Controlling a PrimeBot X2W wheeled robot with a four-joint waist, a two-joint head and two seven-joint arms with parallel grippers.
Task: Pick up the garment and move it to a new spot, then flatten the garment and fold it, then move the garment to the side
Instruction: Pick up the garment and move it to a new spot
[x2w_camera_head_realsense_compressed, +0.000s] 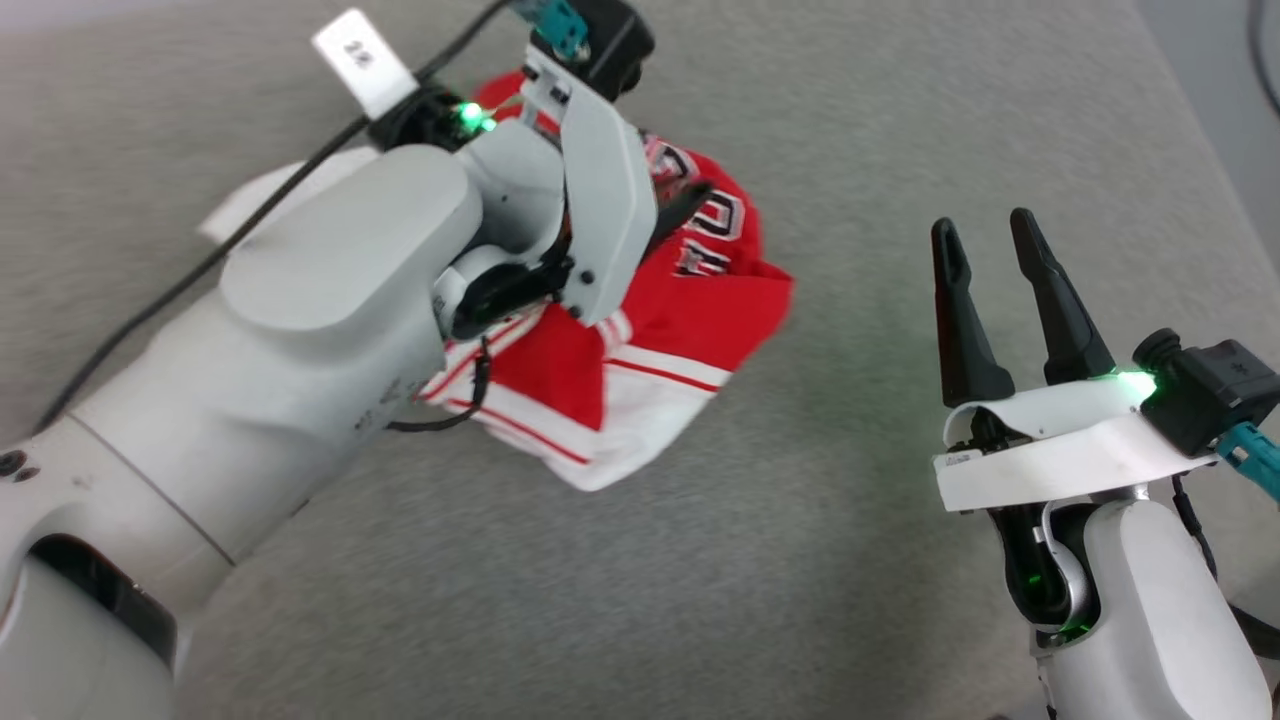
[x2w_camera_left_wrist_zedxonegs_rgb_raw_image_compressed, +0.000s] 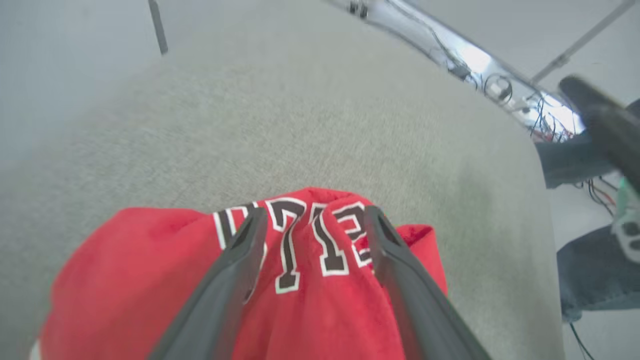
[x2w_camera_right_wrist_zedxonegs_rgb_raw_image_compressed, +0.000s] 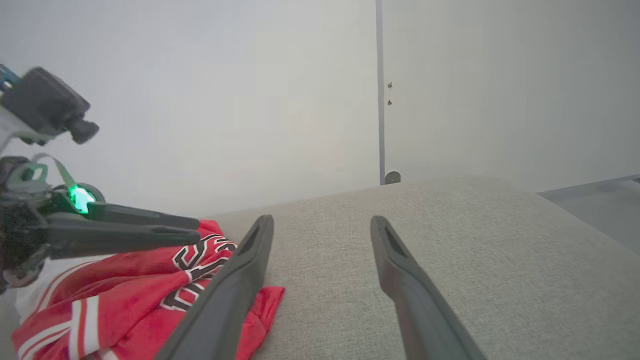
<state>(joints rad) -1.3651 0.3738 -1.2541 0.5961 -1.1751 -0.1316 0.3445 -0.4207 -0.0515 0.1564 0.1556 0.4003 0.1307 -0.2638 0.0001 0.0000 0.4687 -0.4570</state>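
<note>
Straddling the crumpled jersey (x2w_camera_head_realsense_compressed: 690, 300) on the grey table (x2w_camera_head_realsense_compressed: 800, 560), the left hand (x2w_camera_left_wrist_zedxonegs_rgb_raw_image_compressed: 312, 225) stands with jaws spread, gripping nothing, probably to leave it at its new spot; the right hand (x2w_camera_head_realsense_compressed: 985, 240) waits open and empty, well apart, ready for flattening.

Head cam looks steeply down on the grey surface (x2w_camera_head_realsense_compressed: 760, 560) from up top, fairly near, facing forward away from the robot. Left wrist cam hangs right over the garment (x2w_camera_left_wrist_zedxonegs_rgb_raw_image_compressed: 125, 280), super close, peering along its own fingers (x2w_camera_left_wrist_zedxonegs_rgb_raw_image_compressed: 230, 285) and out across the surface. Right wrist cam rides low and nearly level, facing a pale wall (x2w_camera_right_wrist_zedxonegs_rgb_raw_image_compressed: 225, 100). All three share the garment, and the right one also gets the left gripper (x2w_camera_right_wrist_zedxonegs_rgb_raw_image_compressed: 196, 227) side-on.
</note>
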